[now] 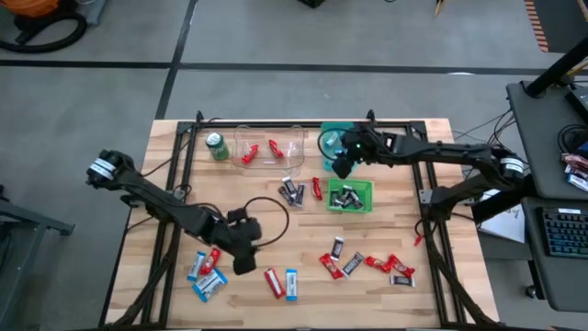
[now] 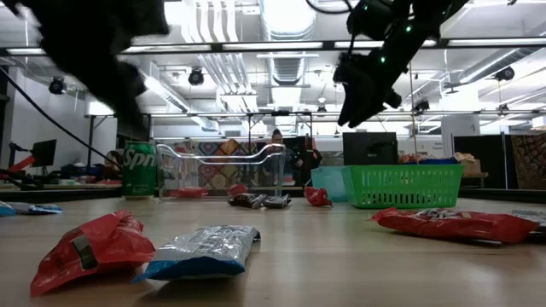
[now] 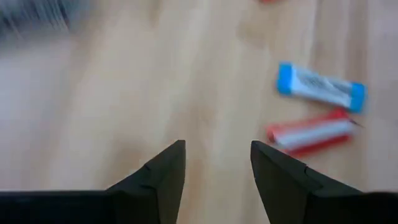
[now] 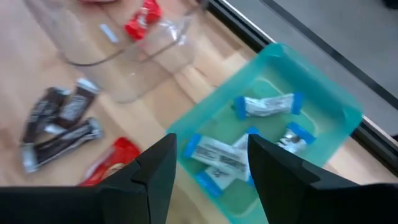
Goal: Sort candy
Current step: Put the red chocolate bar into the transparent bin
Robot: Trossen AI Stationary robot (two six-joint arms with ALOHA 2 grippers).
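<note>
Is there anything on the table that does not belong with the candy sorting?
Yes. A green drink can stands upright at the table's far left, beside the clear container holding red candy. It is no candy.

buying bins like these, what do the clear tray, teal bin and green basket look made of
Clear rectangular tray: looks like glossy transparent plastic; wood and red candy show through it. Teal square bin: seemingly translucent smooth plastic with soft sheen. Green rectangular mesh basket: probably moulded plastic, judging by its open lattice walls.
</note>
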